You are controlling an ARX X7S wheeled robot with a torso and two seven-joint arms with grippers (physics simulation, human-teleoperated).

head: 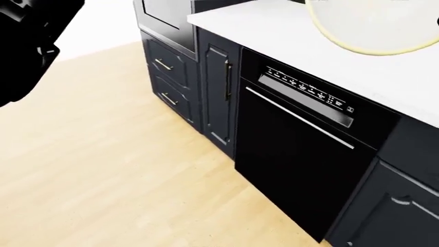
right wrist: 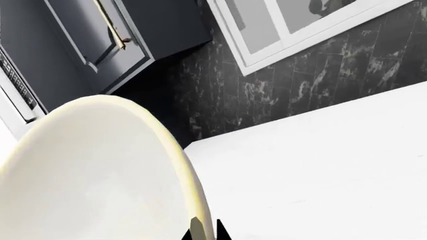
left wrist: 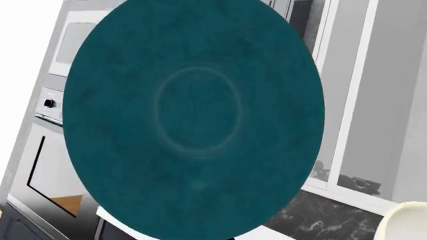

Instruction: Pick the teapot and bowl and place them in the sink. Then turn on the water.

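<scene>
You are in the carrying step, as far as these views let you judge: both pieces seem to be up off the counter, and the sink is not in any view yet.

The teapot (left wrist: 193, 117) fills the left wrist view, seen from its round underside with the ring of its foot in the middle. It sits right against that camera, so it is probably held, but the left fingers are hidden and you cannot tell how they stand.

The bowl (right wrist: 100, 172) fills a corner of the right wrist view, tilted, with its yellowish rim toward the camera. A small dark fingertip (right wrist: 220, 231) shows just beside the rim at the frame edge, which suggests a pinch on the rim; whether it is closed there cannot be told. In the head view the bowl shows only as a pale arc at the top, over the white counter (head: 384, 77).

Your next move calls for finding the sink. The head camera looks down at the wooden floor (head: 103, 170), the black dishwasher (head: 302, 149) and the dark drawers (head: 168, 77), so raise the view or turn until the basin and faucet appear before you lower either piece.

Watch the marbled back wall (right wrist: 293, 85) and the window frame (right wrist: 300, 37) near the bowl, and the wall oven (left wrist: 50, 170) behind the teapot. With both wrist cameras blocked, clearance is hard to judge.
</scene>
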